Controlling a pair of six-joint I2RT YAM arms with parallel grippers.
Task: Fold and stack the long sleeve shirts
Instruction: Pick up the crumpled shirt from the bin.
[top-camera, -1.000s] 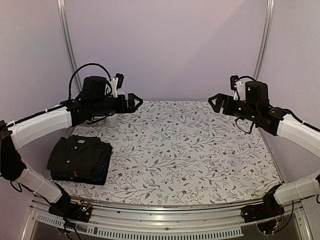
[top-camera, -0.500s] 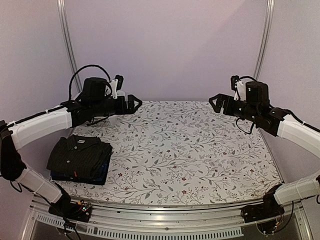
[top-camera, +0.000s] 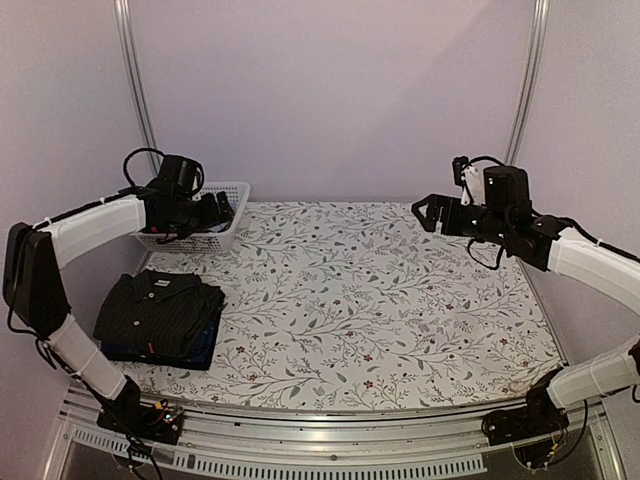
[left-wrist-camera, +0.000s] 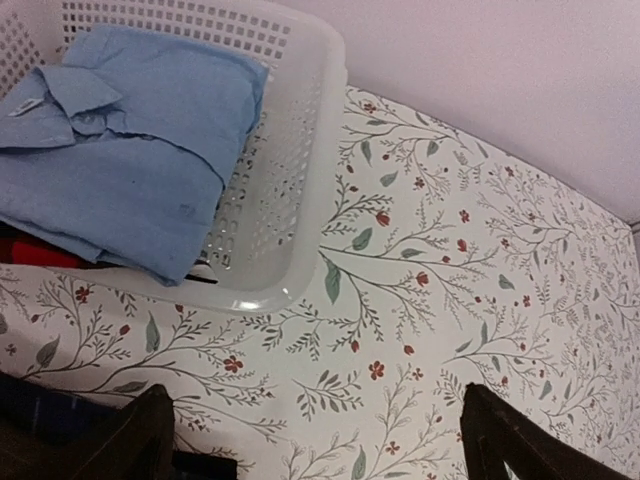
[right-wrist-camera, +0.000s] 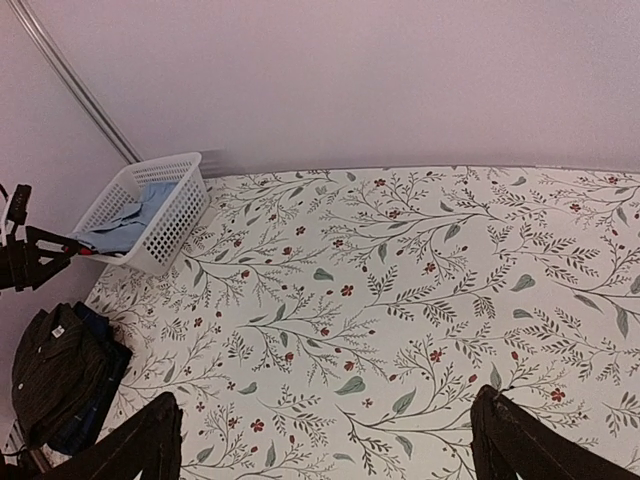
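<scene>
Left wrist view: both arms' jaws wide open and empty, so pinch the light blue shirt (left-wrist-camera: 130, 150) by its collar and lift clear of the basket (left-wrist-camera: 305, 150)

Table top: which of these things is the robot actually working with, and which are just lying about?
Job: blue shirt, in the basket; black shirt, folded, on top of the navy shirt.
Lying about: the basket itself; flowered table.

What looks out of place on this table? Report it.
Nothing spilled or damaged. The light blue shirt lies loosely folded in the white basket, apart from the black shirt stacked on the navy shirt.
</scene>
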